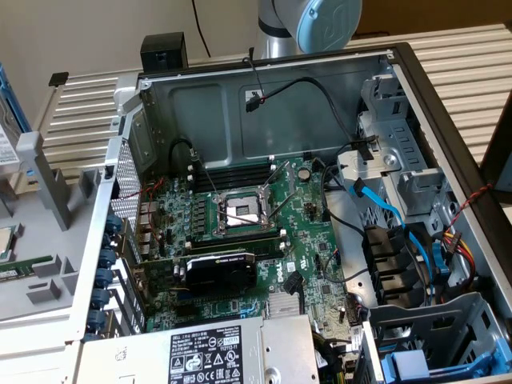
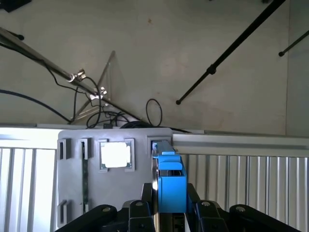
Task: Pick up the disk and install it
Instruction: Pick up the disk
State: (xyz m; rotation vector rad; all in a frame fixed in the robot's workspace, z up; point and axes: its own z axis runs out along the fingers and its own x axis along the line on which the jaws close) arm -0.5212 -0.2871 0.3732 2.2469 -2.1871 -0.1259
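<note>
At 9 o'clock in the exterior view, a grey slotted holder (image 1: 48, 232) sits on the slatted white tabletop (image 1: 472, 64). Beside it, toward 3 o'clock, lies the open computer case (image 1: 264, 96). The CPU socket (image 1: 242, 210) is near the case's middle. The black graphics card (image 1: 220, 270) is at 6 o'clock from the socket, and the grey power supply (image 1: 200, 352) with its black-and-white sticker is further along the same line. The robot arm (image 1: 316, 20) rises behind the case at 12 o'clock. Blue cables (image 1: 392, 212) run at 3 o'clock from the socket, above a grey drive cage (image 1: 432, 328) at about 5 o'clock.

In the wrist view, the claw (image 2: 170, 212) is closed partway on the disk (image 2: 171, 186), its black fingers (image 2: 140, 210) pressing both flat sides. The disk stands on edge, its blue rail facing the camera, over the holder, in line with one of its slots. Whether it is clear of that slot cannot be told. A bright square chip (image 2: 116, 154) rests in a neighbouring recess. Beyond the tabletop, dark stand legs (image 2: 231, 48) cross the floor (image 2: 169, 58).
</note>
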